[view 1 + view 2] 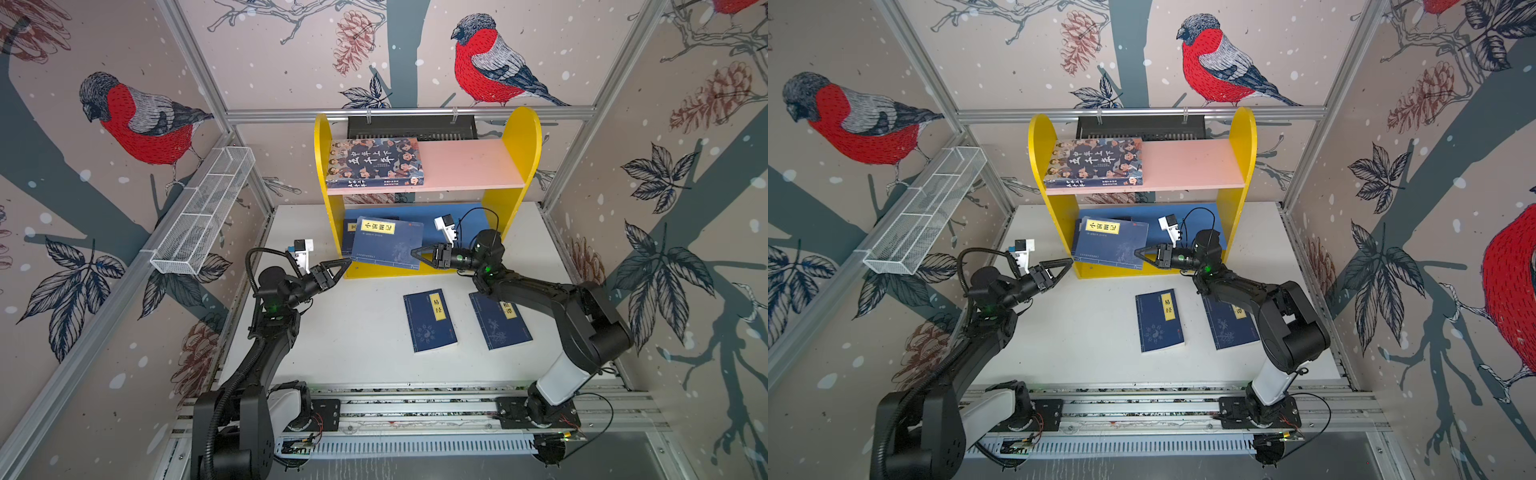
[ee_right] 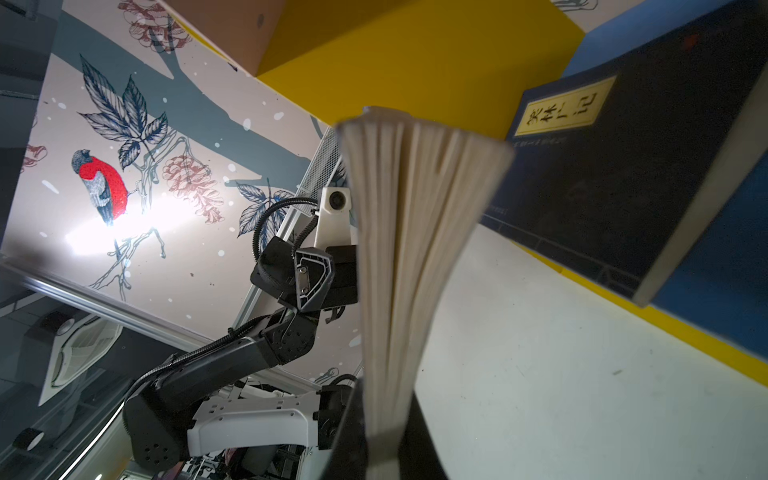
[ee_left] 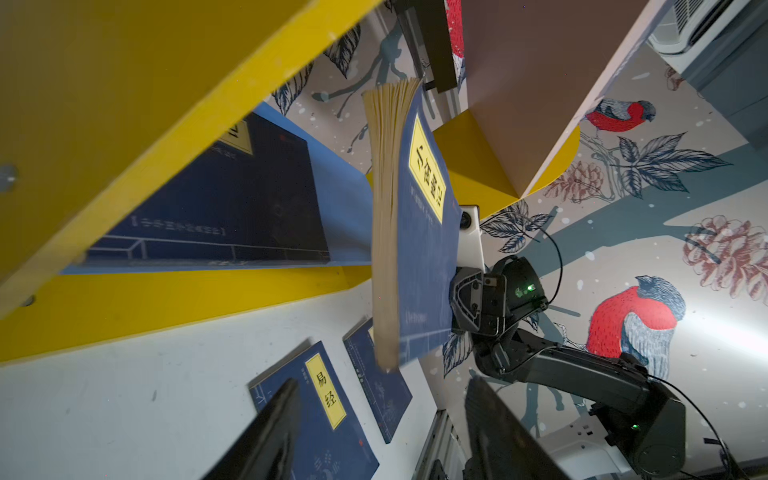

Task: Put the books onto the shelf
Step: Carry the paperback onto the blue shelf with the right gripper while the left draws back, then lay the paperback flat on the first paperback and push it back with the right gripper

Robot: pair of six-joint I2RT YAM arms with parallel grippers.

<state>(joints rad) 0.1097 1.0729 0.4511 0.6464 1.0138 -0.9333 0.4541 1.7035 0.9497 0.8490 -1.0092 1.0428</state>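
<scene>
The right gripper (image 1: pixel 416 252) clamps its fingers on one edge of a thin navy book (image 1: pixel 384 245), which is tilted over the blue lower board (image 1: pixel 415 211) of the shelf (image 1: pixel 521 158) at the table (image 1: pixel 353 332)'s far edge. The pages fan loose, so it looks light and floppy and wants a deep grip. The left gripper (image 1: pixel 345 264) has its fingers wide and empty.

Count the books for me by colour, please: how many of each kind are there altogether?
Thin navy-blue books: 4 (held book in the right gripper; shelved book on the blue board; two table books)
Thick illustrated book: 1, on the pink board
Total: 5
</scene>
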